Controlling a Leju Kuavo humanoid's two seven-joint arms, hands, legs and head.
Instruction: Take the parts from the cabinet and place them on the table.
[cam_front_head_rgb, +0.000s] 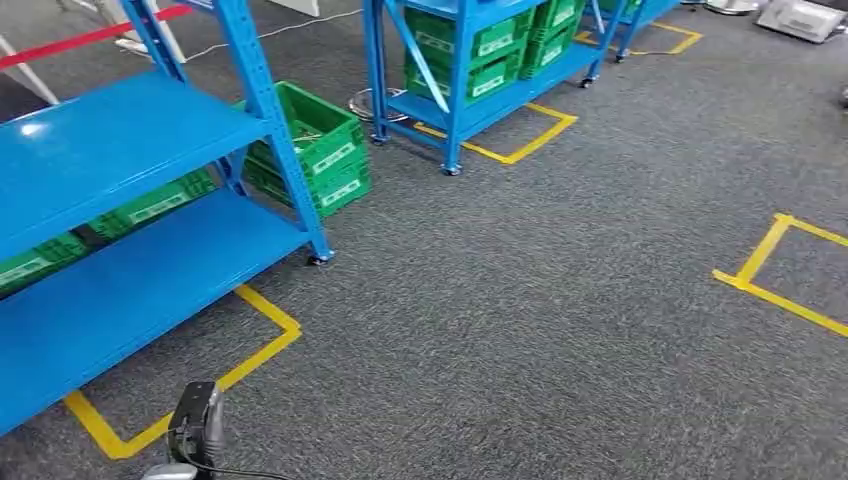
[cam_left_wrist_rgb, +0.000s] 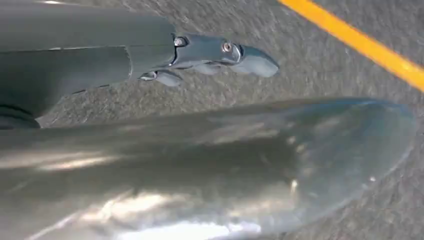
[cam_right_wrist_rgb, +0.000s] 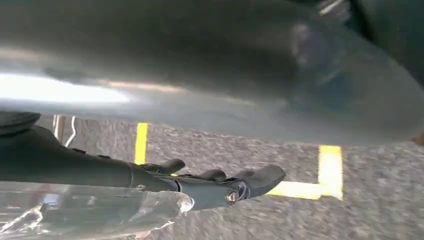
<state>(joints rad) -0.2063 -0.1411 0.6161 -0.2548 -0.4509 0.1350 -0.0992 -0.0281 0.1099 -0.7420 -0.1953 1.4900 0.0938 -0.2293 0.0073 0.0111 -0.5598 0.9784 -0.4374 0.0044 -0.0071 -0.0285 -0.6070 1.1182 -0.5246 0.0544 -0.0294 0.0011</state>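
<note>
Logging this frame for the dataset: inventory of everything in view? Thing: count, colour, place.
Near shelf rack: one, blue, left of the head view, on castors.
Far shelf rack: one, blue, top centre.
Crates on the floor: two stacked, green, behind the near rack.
Crates under the near rack: at least two, green, partly hidden.
Crates on the far rack: several, green, stacked.
Floor tape: yellow outlines on the grey carpet.
Red tape: one strip, top left.
Left hand: grey, holds nothing, hanging over the carpet.
Right hand: dark, hanging over the carpet; something clear lies beside it, hold unclear.
</note>
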